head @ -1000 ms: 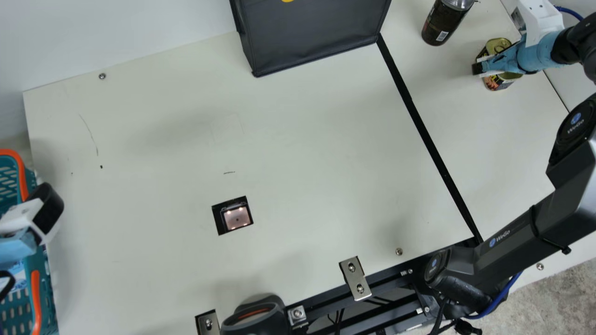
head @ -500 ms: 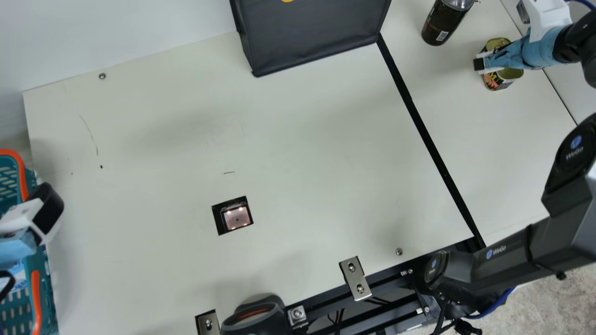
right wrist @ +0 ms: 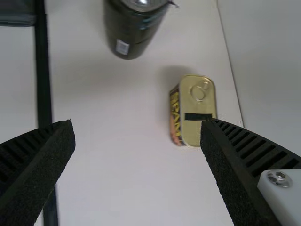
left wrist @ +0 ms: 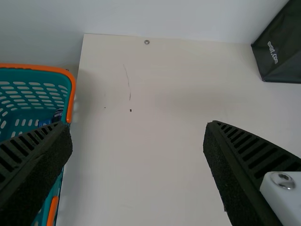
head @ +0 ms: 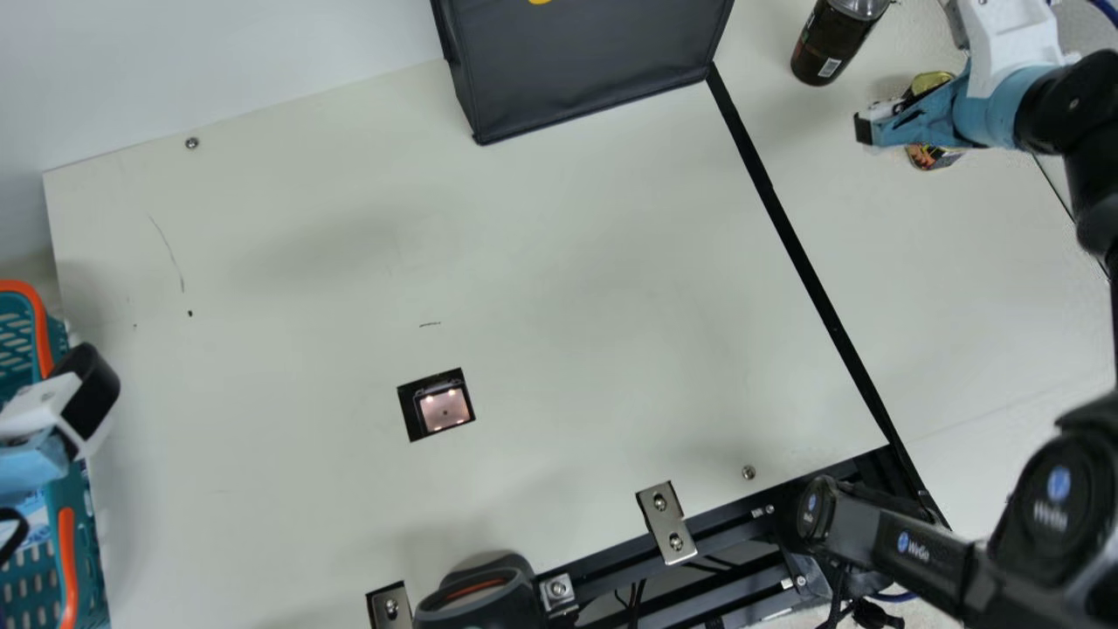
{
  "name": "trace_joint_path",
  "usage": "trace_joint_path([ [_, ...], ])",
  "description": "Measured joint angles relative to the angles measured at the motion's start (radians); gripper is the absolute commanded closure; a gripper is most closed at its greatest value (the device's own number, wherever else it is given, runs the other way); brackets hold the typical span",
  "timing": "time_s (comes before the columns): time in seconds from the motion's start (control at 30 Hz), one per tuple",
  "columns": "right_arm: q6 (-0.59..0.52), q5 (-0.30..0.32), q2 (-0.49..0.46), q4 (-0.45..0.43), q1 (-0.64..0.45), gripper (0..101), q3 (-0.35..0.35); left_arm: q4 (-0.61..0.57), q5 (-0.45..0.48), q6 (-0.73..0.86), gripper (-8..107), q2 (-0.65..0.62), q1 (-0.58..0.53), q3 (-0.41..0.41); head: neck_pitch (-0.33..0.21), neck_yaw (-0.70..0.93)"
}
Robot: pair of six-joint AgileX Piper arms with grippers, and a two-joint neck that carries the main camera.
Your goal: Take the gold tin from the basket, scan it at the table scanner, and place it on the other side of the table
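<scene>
Since the earlier frame my right arm point(head: 1048, 515) has swung its elbow nearer, and the right gripper point(head: 865, 129) has shifted left, fingers wide; my left gripper point(head: 52, 459) stayed put, fingers wide too. I count one bag point(head: 585, 70), one basket point(head: 61, 489), one bottle point(head: 825, 48), one gold tin point(right wrist: 197, 108) standing far right, near the seam; between basket and black strip point(head: 812, 275) I have broad room

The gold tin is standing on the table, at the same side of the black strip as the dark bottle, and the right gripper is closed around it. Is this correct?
Not the last part: the right gripper is open and not around the gold tin, as the right wrist view shows. The table, black strip and dark bottle are as you say.
</scene>
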Motion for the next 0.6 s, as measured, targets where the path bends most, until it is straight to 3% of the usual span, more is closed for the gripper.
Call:
trace_joint_path([
  [0.27,0.166,0.053,-0.217,-0.118,0.149,6,0.092,0.0,0.0,0.0,9,0.0,0.0,0.0,0.0,0.0],
  [0.43,0.251,0.098,-0.309,-0.167,0.218,6,0.08,0.002,0.017,0.015,9,-0.015,0.015,-0.015,0.0,0.012],
  [0.6,0.315,0.188,-0.358,-0.156,0.286,6,0.037,0.009,0.11,0.051,9,-0.078,0.053,-0.069,0.0,0.117],
])
